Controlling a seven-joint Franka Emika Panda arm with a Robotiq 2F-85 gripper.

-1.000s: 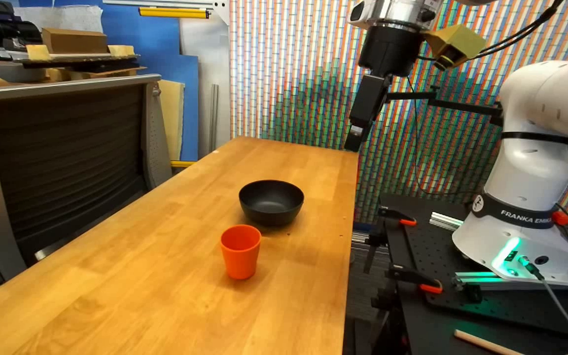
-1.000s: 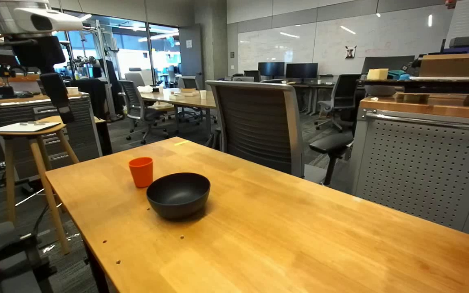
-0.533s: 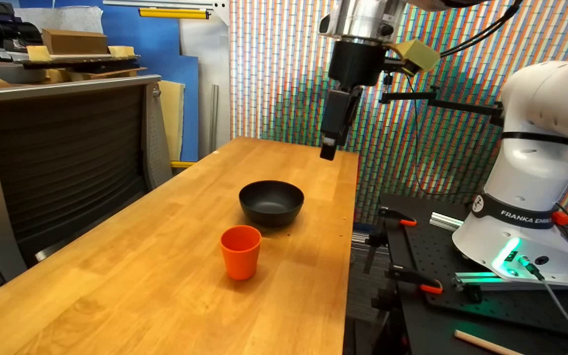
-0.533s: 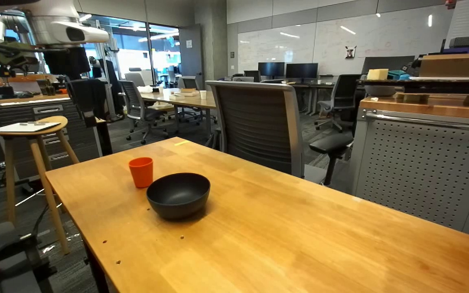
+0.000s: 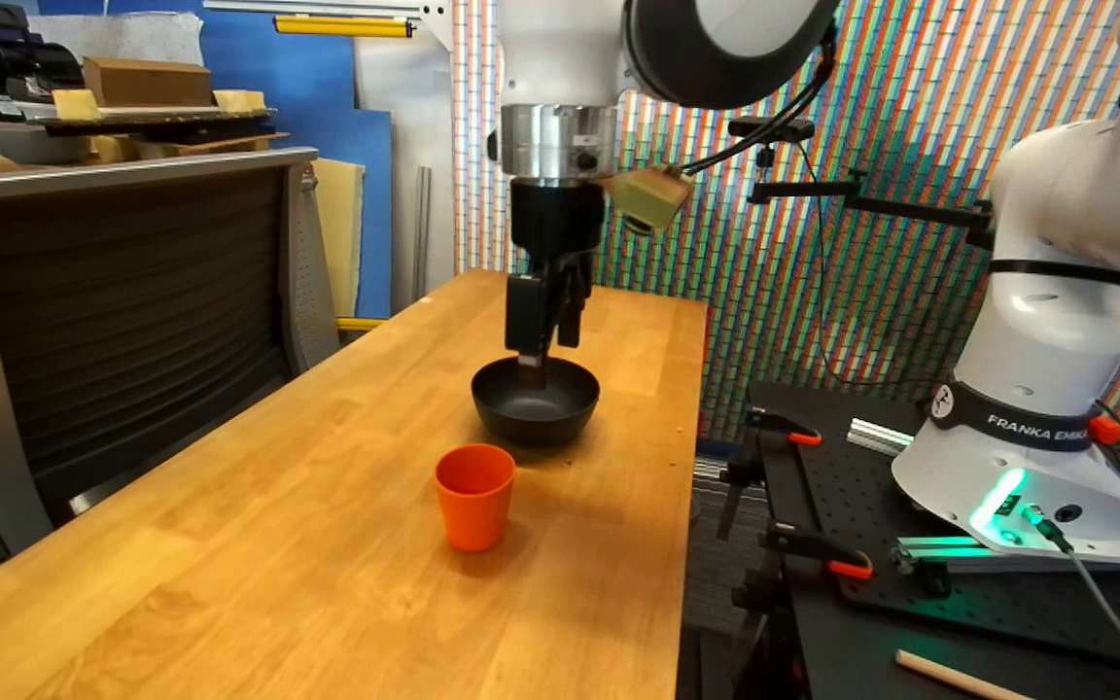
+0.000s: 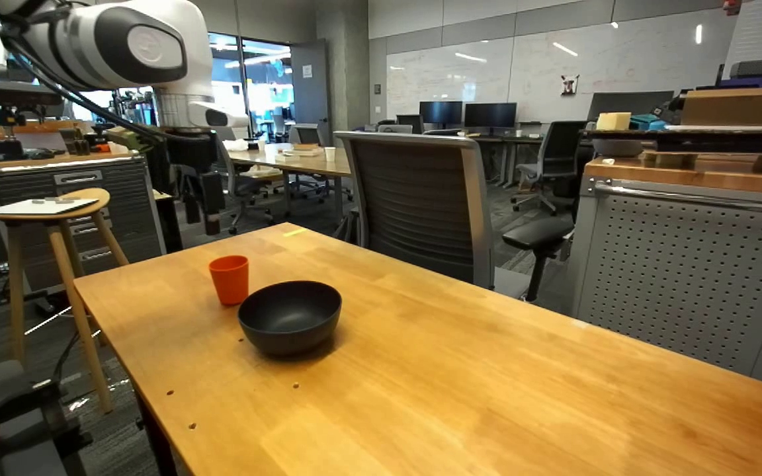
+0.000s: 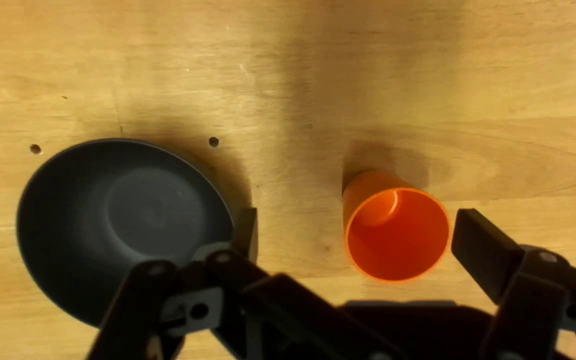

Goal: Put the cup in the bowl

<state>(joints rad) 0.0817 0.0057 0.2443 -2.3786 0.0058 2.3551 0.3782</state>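
In an exterior view we have the cup [image 5: 474, 506] upright on the desk [image 5: 327, 574], lower middle, bowl [image 5: 538, 410] just higher in frame; in an exterior view the arm [image 6: 143, 56] hangs upper left. Wrist view: jaws spread, holding nothing, cup between them right of centre, but one side overlaps the bowl's rim, so we'd guess dropping straight down could shove the bowl.

In the wrist view the cup [image 7: 398, 237] stands on the table [image 7: 168, 75] to the right of the bowl [image 7: 153, 210], a gap between them. In an exterior view it sits behind the bowl and left, with a chair [image 6: 417, 208] beyond the table and the gripper [image 6: 203, 219] higher than both.
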